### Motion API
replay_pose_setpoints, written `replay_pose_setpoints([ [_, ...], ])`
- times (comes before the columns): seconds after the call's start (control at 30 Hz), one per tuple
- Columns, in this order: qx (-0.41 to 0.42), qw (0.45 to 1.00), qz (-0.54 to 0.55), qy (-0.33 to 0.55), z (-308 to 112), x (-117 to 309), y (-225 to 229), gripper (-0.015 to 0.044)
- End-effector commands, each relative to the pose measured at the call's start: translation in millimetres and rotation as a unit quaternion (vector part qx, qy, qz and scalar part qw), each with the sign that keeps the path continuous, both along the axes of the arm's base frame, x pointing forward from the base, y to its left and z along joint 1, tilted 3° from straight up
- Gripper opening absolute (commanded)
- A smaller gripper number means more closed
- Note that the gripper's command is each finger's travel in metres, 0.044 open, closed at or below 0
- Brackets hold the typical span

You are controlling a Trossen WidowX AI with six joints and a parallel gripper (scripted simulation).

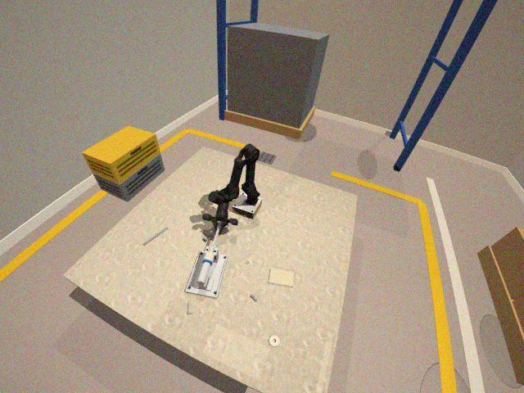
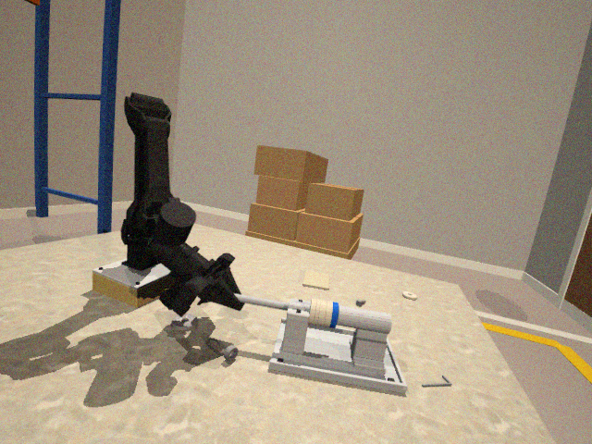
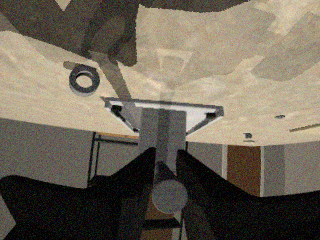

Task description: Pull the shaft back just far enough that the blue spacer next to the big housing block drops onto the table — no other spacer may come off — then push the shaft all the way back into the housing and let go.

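My gripper [image 1: 219, 227] [image 2: 240, 302] [image 3: 166, 154] is shut on the grey shaft [image 1: 215, 239] [image 2: 264, 302] near its outer end; the round shaft end shows between the fingers in the wrist view. The shaft runs through the slim post [image 2: 295, 334]. Beyond the post, several cream spacers [image 1: 209, 255] [image 2: 320, 312] sit side by side in line with the shaft. The blue spacer [image 1: 207, 261] [image 2: 334, 314] is up in that row, between the cream ones and the big housing block [image 1: 204, 273] [image 2: 365, 320]. Whether the shaft passes through the blue spacer is hidden.
The fixture's base plate [image 2: 329, 376] lies under the posts. A dark ring [image 2: 230, 352] [image 3: 84, 80] lies near the shaft side. A thin rod [image 1: 155, 236], a hex key [image 1: 188, 309] [image 2: 437, 383], a cream square [image 1: 281, 277] [image 2: 315, 279], a small grey part [image 1: 253, 297] and a pale washer [image 1: 273, 340] lie around.
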State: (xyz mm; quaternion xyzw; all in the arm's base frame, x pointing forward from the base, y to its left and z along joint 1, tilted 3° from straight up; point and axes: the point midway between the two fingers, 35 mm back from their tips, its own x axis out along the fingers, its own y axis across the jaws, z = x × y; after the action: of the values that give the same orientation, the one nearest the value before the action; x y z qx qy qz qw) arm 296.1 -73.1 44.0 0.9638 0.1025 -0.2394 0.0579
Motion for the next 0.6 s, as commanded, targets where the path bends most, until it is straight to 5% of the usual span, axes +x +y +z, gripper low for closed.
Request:
replay_pose_setpoints([
  [0.0,-0.001,1.000,0.001,0.000,-0.2,-1.0,0.0,0.0000],
  [0.57,-0.001,1.000,0.001,0.000,-0.3,-3.1,-0.5,0.0000],
])
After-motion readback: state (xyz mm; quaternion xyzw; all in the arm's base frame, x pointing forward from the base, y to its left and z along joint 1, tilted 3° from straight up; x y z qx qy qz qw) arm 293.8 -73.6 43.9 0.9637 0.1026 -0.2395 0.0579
